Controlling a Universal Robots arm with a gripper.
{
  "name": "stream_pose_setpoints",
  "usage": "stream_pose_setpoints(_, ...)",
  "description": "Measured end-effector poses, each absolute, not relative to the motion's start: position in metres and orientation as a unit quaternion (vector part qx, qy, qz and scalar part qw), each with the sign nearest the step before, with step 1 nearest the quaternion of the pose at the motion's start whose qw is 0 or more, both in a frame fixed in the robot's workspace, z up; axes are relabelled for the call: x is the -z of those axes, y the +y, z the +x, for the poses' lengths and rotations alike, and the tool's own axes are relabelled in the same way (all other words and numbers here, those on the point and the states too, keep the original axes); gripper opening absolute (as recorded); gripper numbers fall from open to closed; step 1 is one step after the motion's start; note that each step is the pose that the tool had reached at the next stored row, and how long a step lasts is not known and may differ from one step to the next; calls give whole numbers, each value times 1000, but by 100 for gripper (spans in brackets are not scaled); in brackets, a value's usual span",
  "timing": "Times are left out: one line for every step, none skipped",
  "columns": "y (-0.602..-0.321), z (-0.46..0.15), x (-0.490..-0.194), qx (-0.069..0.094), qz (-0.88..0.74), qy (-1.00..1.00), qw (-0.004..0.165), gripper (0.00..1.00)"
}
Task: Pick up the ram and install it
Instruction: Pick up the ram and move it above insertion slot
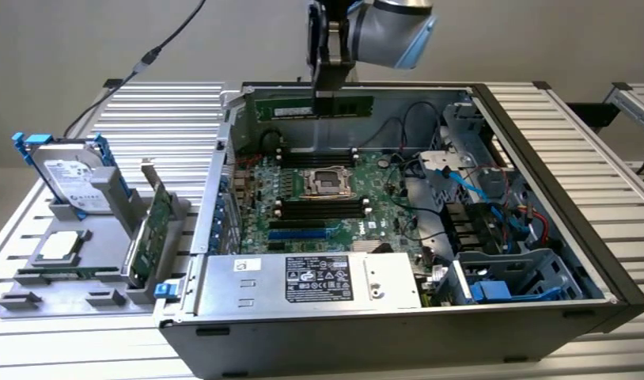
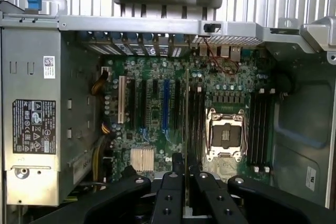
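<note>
The robot's dark two-fingered gripper [image 1: 327,96] hung at the end of the grey and blue arm, above the far part of an open, dark grey metal computer case [image 1: 407,344] lying on its side on a slatted aluminium table [image 1: 164,111]. Its fingers were clamped on the ram [image 1: 290,107], a long, thin green circuit-board stick with a white label. The stick was held in the air with its long side level, above the green motherboard [image 1: 391,198] and touching nothing else. In the wrist view the black fingers of the gripper [image 2: 185,171] were pressed against both faces of the ram [image 2: 187,108]. From there the ram showed edge-on as a thin line, running alongside the black memory slots [image 2: 197,119] just beside the square silver CPU socket [image 2: 226,135]. In the exterior view that socket [image 1: 324,180] sat mid-board, between two banks of black memory slots [image 1: 322,207]. A silver boxy power supply with a black and white label [image 1: 312,279] filled the near side of the case, and light blue cables [image 1: 464,178] curled toward the exterior view's right. Outside the case, on the exterior view's left, a grey plastic holder [image 1: 69,273] carried a silver hard drive in a blue frame [image 1: 74,178], standing upright. Near it stood a taller green expansion card with a metal bracket [image 1: 153,229], also upright, just beside the case wall.
</note>
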State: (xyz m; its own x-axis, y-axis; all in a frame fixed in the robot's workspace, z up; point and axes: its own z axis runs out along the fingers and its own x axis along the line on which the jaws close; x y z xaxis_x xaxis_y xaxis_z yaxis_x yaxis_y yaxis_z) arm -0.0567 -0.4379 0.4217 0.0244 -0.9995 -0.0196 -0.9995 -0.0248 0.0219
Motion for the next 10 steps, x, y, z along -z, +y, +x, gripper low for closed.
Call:
stream_pose_setpoints(-435,-53,-420,15,716,-698,1,14)
stream_pose_setpoints(-433,-50,-419,15,716,-698,1,14)
stream_pose_setpoints(-430,-47,-417,15,716,-698,1,14)
stream_pose_setpoints(-427,-44,-415,15,716,-698,1,14)
stream_pose_setpoints(-424,-42,-413,15,716,-698,1,14)
stream_pose_setpoints(-422,-40,-411,15,716,-698,1,14)
stream_pose_setpoints(-419,-39,-409,15,716,-698,1,14)
stream_pose_setpoints(-416,-38,-408,15,716,-698,1,14)
stream_pose_setpoints(-414,-38,-406,15,715,-699,1,14)
stream_pose_setpoints(-412,-37,-404,15,715,-699,1,14)
